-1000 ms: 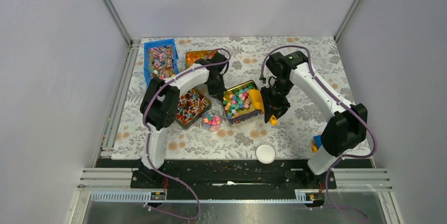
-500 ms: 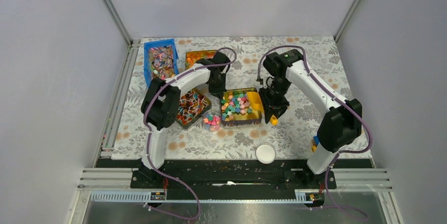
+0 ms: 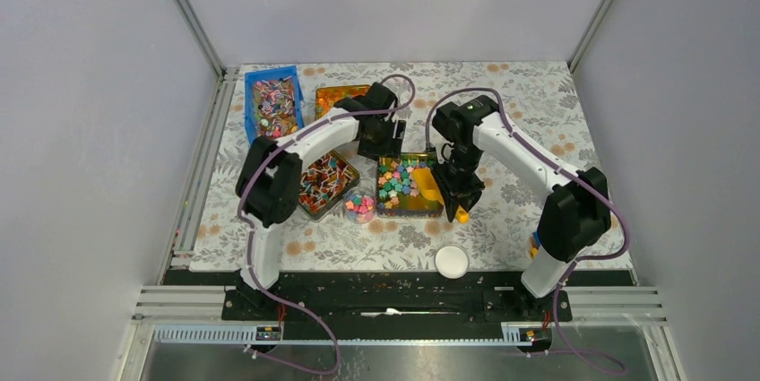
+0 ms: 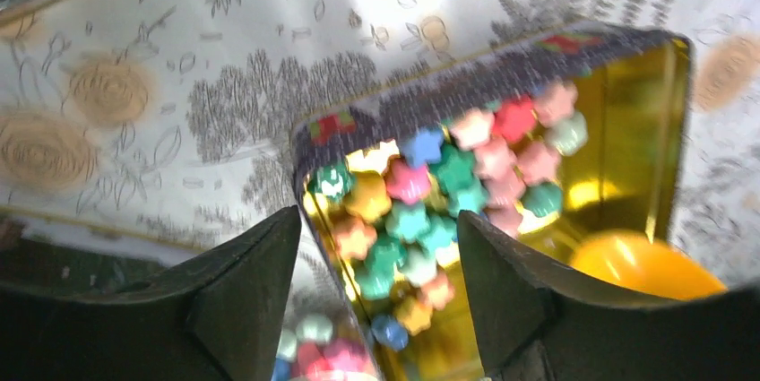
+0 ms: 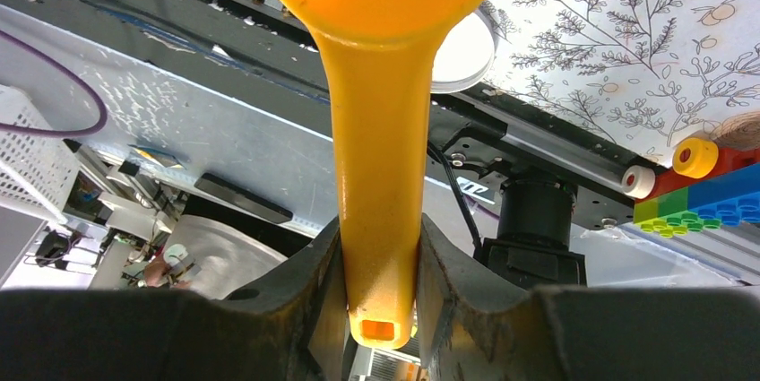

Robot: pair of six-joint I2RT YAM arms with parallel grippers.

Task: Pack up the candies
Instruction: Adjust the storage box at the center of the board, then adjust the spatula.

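White lid (image 3: 452, 261), blue bin (image 3: 249, 105), toy bricks (image 5: 690, 212)

no readable txt, labels, brand names or nos. in any view right now. gold tin (image 4: 466, 99): rim has red and green printed patches, too blurred to read. grey rail (image 5: 170, 112) below the counter edge: pale scratchy marks, can't make out any letters there.

The scoop (image 3: 427, 184) blocks the right end of the tin (image 3: 405, 213); bare tablecloth (image 3: 529, 112) lies open beyond it.
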